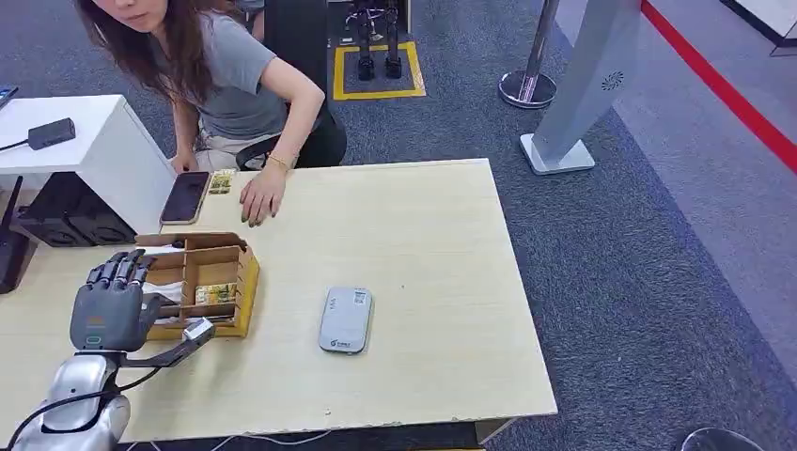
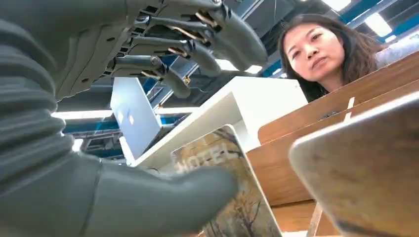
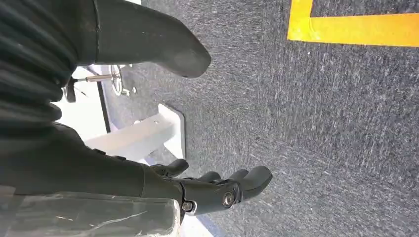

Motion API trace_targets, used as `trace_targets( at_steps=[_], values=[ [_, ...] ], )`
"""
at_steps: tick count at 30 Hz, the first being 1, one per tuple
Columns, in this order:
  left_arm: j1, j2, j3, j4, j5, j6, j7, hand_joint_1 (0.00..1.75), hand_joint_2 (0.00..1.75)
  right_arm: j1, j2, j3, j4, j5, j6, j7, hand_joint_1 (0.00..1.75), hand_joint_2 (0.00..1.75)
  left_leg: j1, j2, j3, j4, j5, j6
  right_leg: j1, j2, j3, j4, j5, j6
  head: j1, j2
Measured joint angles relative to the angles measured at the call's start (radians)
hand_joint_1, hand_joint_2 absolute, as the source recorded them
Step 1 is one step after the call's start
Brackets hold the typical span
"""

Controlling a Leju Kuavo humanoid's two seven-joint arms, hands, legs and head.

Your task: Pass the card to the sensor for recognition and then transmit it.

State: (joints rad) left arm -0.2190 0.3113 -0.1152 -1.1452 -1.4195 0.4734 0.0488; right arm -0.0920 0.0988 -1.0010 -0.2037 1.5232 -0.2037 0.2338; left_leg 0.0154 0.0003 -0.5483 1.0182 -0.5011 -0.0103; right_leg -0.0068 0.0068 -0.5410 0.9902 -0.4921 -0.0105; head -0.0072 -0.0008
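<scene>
- A card (image 2: 232,197) printed "HOTEL" stands upright in the wooden box (image 1: 240,272); more cards (image 1: 214,293) lie in the box's near compartment.
- The left hand (image 1: 111,301) is at the box's left end, thumb (image 2: 163,197) against the card's face, fingers (image 2: 197,49) curled above it and apart from it; no grip closed.
- The grey sensor (image 1: 345,319) lies flat on the table (image 1: 423,235), right of the box.
- The right hand (image 3: 207,190) hangs over carpet, fingers loosely curled, holding nothing.
- A person's hand (image 1: 260,197) rests on the table beyond the box, beside a phone (image 1: 185,196).
</scene>
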Motion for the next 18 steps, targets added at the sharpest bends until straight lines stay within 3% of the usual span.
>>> trace_targets(
  at_steps=[18],
  values=[
    [0.001, 0.0, -0.002, 0.0, 0.001, -0.005, 0.0, 0.0, 1.75, 0.0, -0.003, 0.0, 0.0, 0.0, -0.018, -0.009, 0.0, 1.75, 0.0, 0.0, 0.0, 0.0, 0.0, 0.0, 0.0, 0.0, 0.0, 0.0, 0.0, 0.0, 0.0, 0.0]
  ],
)
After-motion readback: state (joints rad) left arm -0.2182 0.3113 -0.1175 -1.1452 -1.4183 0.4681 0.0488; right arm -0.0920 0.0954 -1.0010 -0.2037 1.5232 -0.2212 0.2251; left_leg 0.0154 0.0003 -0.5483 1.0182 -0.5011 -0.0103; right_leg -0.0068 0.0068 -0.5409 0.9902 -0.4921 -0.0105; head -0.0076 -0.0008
